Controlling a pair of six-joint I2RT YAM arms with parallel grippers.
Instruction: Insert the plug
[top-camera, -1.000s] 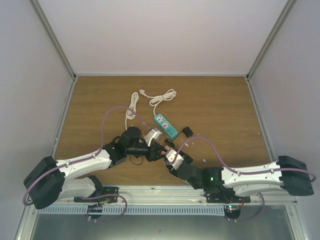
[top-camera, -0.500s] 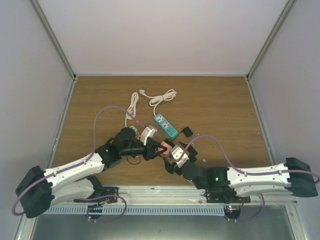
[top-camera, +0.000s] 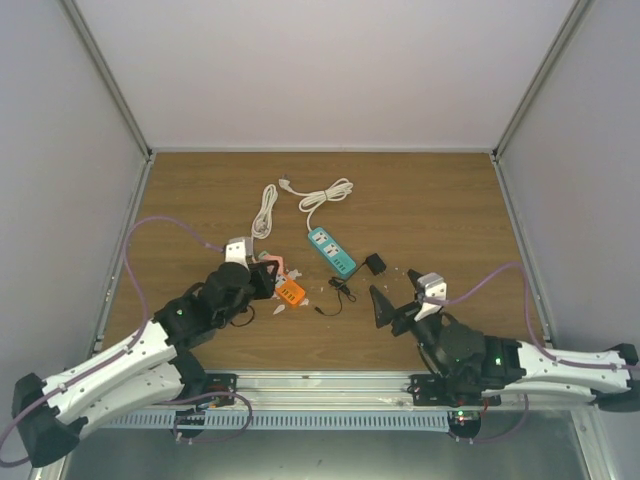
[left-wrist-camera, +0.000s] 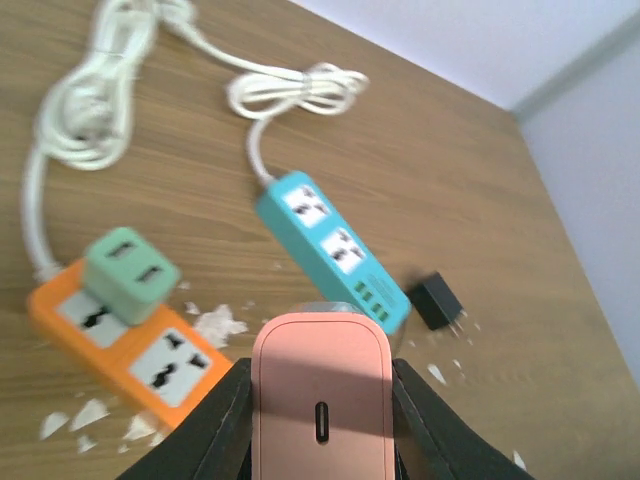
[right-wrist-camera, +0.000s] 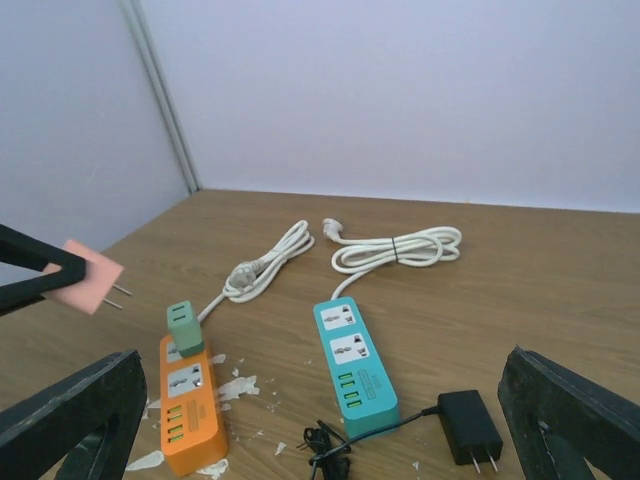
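The plug (top-camera: 375, 264) is a small pink two-pronged block held in my left gripper. It also shows in the left wrist view as the plug (left-wrist-camera: 437, 299) and in the right wrist view as the plug (right-wrist-camera: 470, 425), prongs to the right. My left gripper (top-camera: 268, 270) is shut on the plug, held above the orange strip (left-wrist-camera: 130, 345). My right gripper (top-camera: 402, 300) stands open and empty near a black adapter, a little toward the near edge. Both of its fingers flank the view, the gripper (right-wrist-camera: 320, 415) holding nothing.
A green block (right-wrist-camera: 185, 328) sits plugged into the orange strip (right-wrist-camera: 190, 405). White scraps litter the wood around it. Two coiled white cords (top-camera: 320, 195) (top-camera: 265, 210) lie behind the strips. A tangle of thin black cable (top-camera: 335, 292) lies in front of the teal strip (right-wrist-camera: 352, 365).
My left arm has drawn back to the left, carrying the pink block. My right gripper has opened wide and pulled back to the right, away from the left gripper.
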